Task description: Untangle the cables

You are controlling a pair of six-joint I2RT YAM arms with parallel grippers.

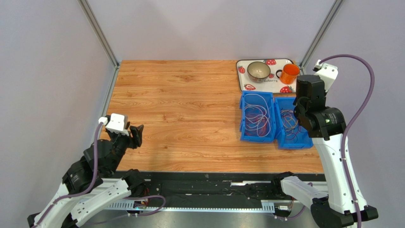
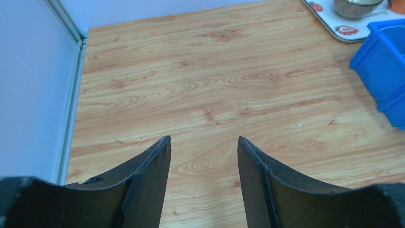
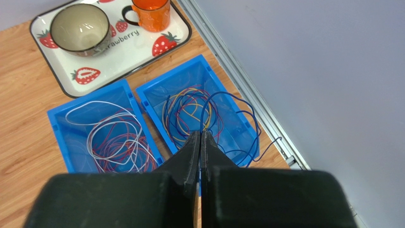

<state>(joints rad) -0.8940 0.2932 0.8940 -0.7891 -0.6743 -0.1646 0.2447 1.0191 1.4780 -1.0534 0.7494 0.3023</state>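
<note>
The cables lie in two blue bins at the right of the table. The left bin (image 3: pixel 56 124) holds white and red loops (image 3: pixel 110 135). The right bin (image 3: pixel 153 100) holds yellow, red and blue loops (image 3: pixel 186 110). My right gripper (image 3: pixel 200 134) hangs over the right bin's near edge, shut, with a thin blue cable (image 3: pixel 203 114) rising from between its tips and looping over the bin's right wall. My left gripper (image 2: pixel 203 138) is open and empty above bare wood at the table's near left, also seen in the top view (image 1: pixel 138 134).
A strawberry-print tray (image 1: pixel 247 86) at the back right carries a bowl (image 1: pixel 258 71) and an orange mug (image 1: pixel 289 73). Metal frame posts and lavender walls close in the table on the left, back and right.
</note>
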